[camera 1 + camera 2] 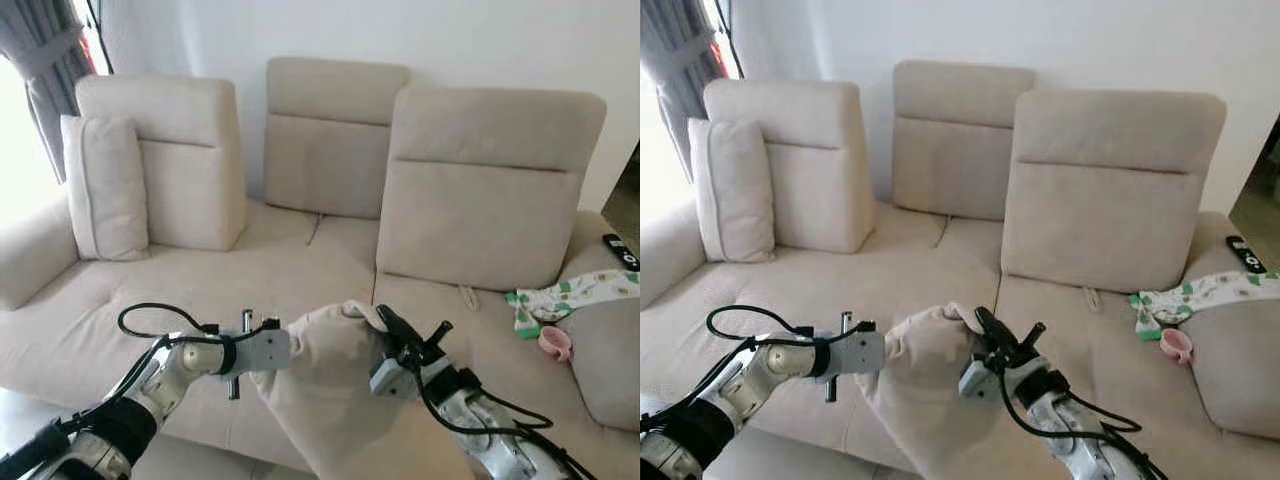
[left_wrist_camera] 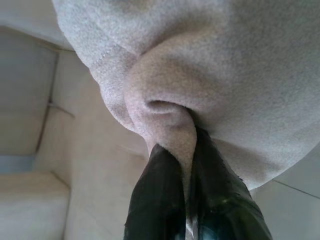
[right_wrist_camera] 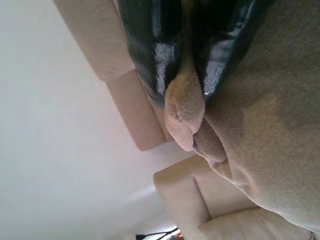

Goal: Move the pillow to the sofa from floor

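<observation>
A beige pillow [image 1: 325, 385] hangs between my two arms, in front of the beige sofa [image 1: 200, 290] and level with its seat's front edge. My left gripper [image 1: 285, 345] is shut on the pillow's left top corner; the wrist view shows a fold of fabric [image 2: 172, 120] pinched between its black fingers [image 2: 157, 200]. My right gripper [image 1: 385, 325] is shut on the pillow's right top corner, with a fabric fold [image 3: 185, 107] bulging out past its fingers [image 3: 150, 55]. The pillow's lower part drops out of view.
Another beige pillow [image 1: 105, 185] leans against the left back cushion. On the right seat lie a patterned cloth [image 1: 570, 295], a small pink cup [image 1: 555, 343], a grey cushion [image 1: 610, 360] and a remote [image 1: 620, 248]. A curtain [image 1: 50, 70] hangs far left.
</observation>
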Controlling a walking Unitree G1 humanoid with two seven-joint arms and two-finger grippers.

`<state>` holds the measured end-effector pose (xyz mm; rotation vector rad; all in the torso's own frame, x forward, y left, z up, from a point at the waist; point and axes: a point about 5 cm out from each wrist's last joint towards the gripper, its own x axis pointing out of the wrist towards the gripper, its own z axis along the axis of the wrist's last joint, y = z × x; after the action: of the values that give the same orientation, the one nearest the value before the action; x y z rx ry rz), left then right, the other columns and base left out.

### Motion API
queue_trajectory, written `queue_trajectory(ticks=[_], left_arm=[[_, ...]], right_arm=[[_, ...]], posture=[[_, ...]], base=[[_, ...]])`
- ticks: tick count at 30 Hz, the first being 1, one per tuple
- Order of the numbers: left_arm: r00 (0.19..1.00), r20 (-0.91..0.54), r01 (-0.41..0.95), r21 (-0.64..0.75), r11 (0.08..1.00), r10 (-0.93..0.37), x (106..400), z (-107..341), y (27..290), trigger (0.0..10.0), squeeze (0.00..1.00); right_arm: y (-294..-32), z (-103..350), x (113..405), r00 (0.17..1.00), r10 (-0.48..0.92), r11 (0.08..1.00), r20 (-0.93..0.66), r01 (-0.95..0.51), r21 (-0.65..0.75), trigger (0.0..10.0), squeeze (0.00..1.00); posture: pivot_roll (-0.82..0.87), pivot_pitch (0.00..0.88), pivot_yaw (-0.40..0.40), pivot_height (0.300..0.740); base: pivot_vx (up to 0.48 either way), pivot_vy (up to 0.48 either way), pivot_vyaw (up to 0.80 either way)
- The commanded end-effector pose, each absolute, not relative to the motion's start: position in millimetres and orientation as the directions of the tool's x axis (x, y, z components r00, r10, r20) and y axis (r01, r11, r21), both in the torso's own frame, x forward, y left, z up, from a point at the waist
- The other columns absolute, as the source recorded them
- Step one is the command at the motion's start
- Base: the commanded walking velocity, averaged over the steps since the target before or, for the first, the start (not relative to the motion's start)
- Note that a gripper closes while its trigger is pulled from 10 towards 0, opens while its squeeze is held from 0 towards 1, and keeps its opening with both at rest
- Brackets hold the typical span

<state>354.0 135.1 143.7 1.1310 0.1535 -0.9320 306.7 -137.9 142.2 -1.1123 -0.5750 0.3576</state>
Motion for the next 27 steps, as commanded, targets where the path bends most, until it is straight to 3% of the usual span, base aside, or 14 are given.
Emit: queue_trajectory(ticks=[1,18,27], left_arm=[[0.631,-0.508,0.677,0.729,0.097,-0.587,355.8,148.0,126.3,10.0,0.00],[0.637,-0.409,0.632,0.763,0.138,-0.654,360.6,163.0,112.8,10.0,0.00],[0.667,-0.226,0.537,0.806,0.248,-0.710,365.8,188.0,102.1,10.0,0.00]], right_arm=[[-125.0,161.9,304.9,0.738,0.574,0.459,0.355,0.070,-0.886,10.0,0.00],[-128.4,163.8,307.3,0.757,0.537,0.486,0.372,0.083,-0.870,10.0,0.00],[-126.2,168.1,306.2,0.742,0.534,0.490,0.406,0.120,-0.863,10.0,0.00]], posture=[[-0.01,0.000,-0.014,0.740],[-0.02,0.000,-0.001,0.740],[-0.02,0.000,0.002,0.740]], base=[[0.000,0.000,0.00],[0.000,0.000,0.00],[0.000,0.000,0.00]])
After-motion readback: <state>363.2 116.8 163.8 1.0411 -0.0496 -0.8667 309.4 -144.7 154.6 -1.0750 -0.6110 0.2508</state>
